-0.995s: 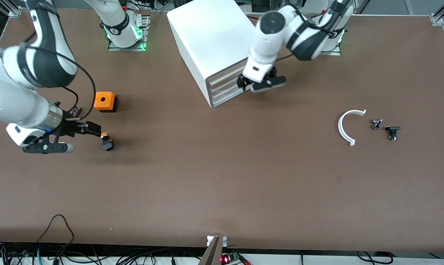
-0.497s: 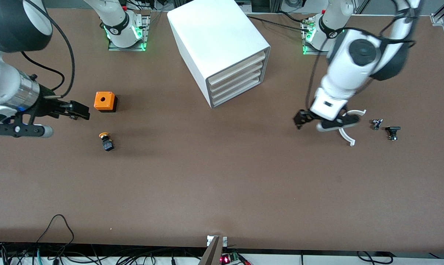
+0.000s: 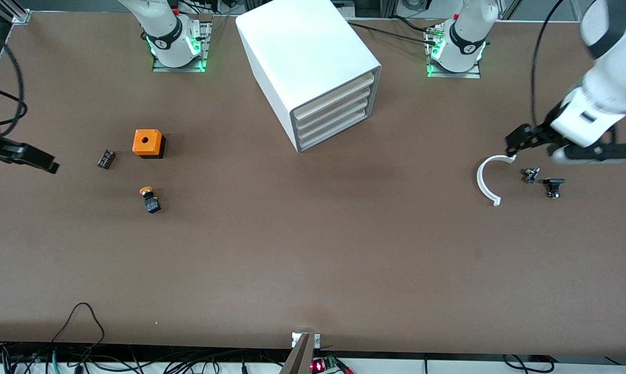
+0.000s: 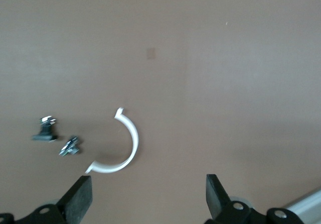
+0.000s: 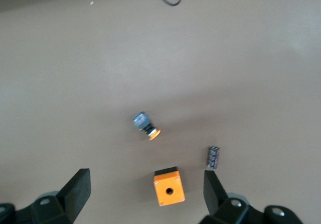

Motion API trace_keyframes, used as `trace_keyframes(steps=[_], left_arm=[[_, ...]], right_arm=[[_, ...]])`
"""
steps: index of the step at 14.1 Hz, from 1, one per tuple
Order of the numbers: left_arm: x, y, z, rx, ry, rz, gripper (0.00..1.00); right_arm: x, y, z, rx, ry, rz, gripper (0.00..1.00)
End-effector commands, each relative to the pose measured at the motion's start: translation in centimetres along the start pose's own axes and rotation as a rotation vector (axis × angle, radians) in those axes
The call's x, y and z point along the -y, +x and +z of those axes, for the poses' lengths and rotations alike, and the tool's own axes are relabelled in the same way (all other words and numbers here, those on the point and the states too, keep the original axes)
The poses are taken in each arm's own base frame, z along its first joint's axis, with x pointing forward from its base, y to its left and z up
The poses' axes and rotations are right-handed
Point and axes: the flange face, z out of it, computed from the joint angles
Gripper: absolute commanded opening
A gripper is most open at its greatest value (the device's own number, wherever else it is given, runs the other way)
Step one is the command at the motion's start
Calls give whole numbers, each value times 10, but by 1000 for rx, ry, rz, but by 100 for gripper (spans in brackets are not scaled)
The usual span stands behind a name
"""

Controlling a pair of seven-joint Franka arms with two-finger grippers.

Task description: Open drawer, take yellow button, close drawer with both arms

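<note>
The white cabinet [image 3: 313,57] stands at the robots' edge of the table, its top drawer [image 3: 336,95] shut flush like the three below. The button [image 3: 150,199], orange cap on a black body, lies on its side on the table toward the right arm's end; it also shows in the right wrist view [image 5: 146,125]. My right gripper [image 3: 48,163] is open and empty in the air at that end of the table, its wrist view [image 5: 145,189] looking down on the button. My left gripper [image 3: 518,139] is open and empty over the table beside a white half ring [image 3: 487,179], as its wrist view [image 4: 148,194] shows.
An orange cube with a hole [image 3: 148,143] and a small black part [image 3: 106,158] lie farther from the front camera than the button. Two small black parts [image 3: 531,175] [image 3: 553,186] lie beside the half ring [image 4: 125,148]. Cables hang at the table's near edge.
My right gripper has drawn away from the button, which stays on the table. My left gripper has left the cabinet front and swung to the left arm's end, over the half ring.
</note>
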Motion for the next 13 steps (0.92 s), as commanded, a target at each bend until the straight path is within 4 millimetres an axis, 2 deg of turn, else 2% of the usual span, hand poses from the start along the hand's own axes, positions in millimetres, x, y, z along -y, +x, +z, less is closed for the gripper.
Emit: trace_keyframes(steps=[1, 3, 7, 10, 13], left_arm=[[16, -19, -23, 26, -3, 101, 100], [27, -21, -30, 18, -3, 148, 100], [26, -17, -32, 12, -3, 150, 100], [28, -17, -31, 15, -4, 139, 100], [29, -18, -33, 24, -4, 135, 100]], right_arm=[[-18, -16, -8, -19, 1, -39, 100], [-21, -19, -11, -16, -8, -41, 100], [-23, -30, -11, 40, -9, -75, 100], [-26, -39, -15, 55, -6, -170, 100], [-28, -52, -16, 52, -1, -165, 100]])
